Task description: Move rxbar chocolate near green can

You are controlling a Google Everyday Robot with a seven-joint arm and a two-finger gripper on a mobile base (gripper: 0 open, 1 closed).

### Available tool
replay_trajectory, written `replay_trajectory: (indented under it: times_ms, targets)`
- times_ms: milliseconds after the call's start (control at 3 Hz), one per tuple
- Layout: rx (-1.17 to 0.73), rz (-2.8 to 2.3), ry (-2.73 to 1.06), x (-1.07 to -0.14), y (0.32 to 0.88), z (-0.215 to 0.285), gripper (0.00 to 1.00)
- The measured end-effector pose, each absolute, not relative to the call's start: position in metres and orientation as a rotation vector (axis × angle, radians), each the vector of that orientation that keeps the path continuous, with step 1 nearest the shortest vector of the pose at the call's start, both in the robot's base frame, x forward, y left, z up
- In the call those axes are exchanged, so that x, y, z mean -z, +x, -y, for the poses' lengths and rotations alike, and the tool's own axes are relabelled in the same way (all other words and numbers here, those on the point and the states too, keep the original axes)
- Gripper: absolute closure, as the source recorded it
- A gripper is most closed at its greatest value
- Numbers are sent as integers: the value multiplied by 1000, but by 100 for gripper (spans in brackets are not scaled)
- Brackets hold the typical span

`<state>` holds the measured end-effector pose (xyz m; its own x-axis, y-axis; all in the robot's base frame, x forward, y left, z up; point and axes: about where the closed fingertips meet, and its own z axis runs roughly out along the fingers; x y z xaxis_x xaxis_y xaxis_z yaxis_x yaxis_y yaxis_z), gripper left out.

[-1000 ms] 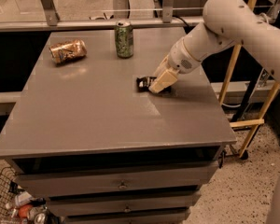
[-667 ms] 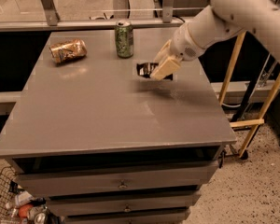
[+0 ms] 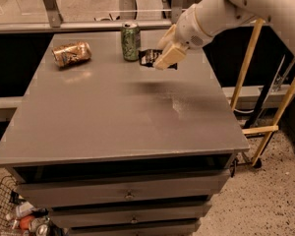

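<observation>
**Item: risks from this position.**
- Knocking the green can [image 3: 131,42]. The can stands upright at upper centre of the frame, and the near end of the rxbar chocolate [image 3: 147,57] is just beside its right flank. Any further drift leftward during the set-down would probably nudge or tip the can.
- Dropping from height. The bar appears to hang above the table [image 3: 113,122], judging by the soft shadow lying lower on the surface. A release from here could let the flat wrapper bounce or slide off target.
- Slipping grip. The glossy wrapper is held around its middle only, so it may pivot or slide out before placement.
- Secondary item: the copper can [image 3: 71,53] lies on its side at upper left, well apart from the bar, and seems at little risk.

**Item: gripper [image 3: 163,61].**
- Location: upper centre-right of the frame, at the end of the white arm reaching in from the right.
- Jaws: closed narrowly, clamped around the middle of the bar. The pale fingers [image 3: 168,56] cover that part, while the black wrapper projects left toward the green can.
- Other contact: none evident.
</observation>
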<state>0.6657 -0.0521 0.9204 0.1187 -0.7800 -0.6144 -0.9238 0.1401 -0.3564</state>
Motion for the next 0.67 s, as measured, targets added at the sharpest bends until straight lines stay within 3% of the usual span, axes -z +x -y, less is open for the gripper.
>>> replay_trajectory:
  times_ms: [667]
  targets:
    - [-215,-1719,-1690,-899,709,41,100]
